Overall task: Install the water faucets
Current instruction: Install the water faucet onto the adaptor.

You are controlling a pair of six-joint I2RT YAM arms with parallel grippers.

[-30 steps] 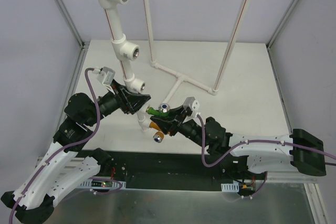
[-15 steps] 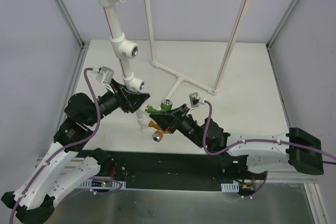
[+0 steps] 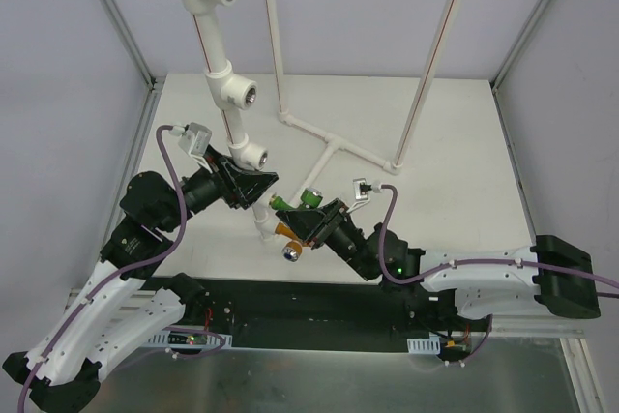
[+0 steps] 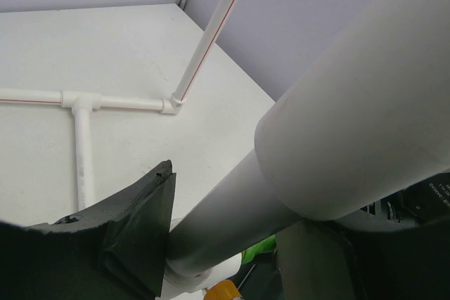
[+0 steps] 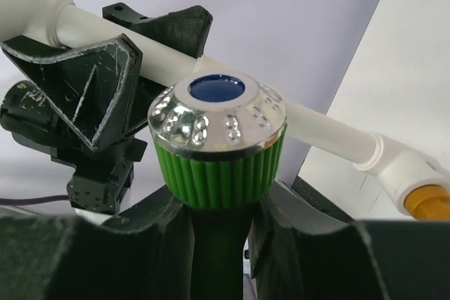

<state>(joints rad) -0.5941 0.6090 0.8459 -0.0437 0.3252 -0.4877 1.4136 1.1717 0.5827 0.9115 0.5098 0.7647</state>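
Green plastic ribs ring the knob of the green faucet (image 5: 214, 173), topped by a shiny silver cap (image 5: 216, 114) with a blue centre; the right gripper (image 3: 309, 214) is pinched tight on the stem just under that knob, its two dark fingers pressed in from either side in the right wrist view; from above, this faucet sits near the middle of the scene, low against the white pipe (image 3: 209, 41), its green body pointing left at the pipe's lower end; whether it is seated in a fitting there cannot be told; just nearer, the orange faucet (image 3: 283, 232) juts from the bottom of the same pipe, its silver round end (image 3: 289, 252) pointing toward the near edge; the left gripper (image 3: 253, 188) reaches in from the left and is clasped round the pipe just above both faucets, one finger on each side of the tube; its wrist view shows the pipe filling the space between the fingers, with slivers of green and orange below; three tee fittings (image 3: 238, 96) with metal threaded holes sit higher up the pipe; at the back, near the middle, a thin pipe frame (image 3: 334, 148) stands upright on the white table (image 3: 455, 152), its base reaching in toward the faucets
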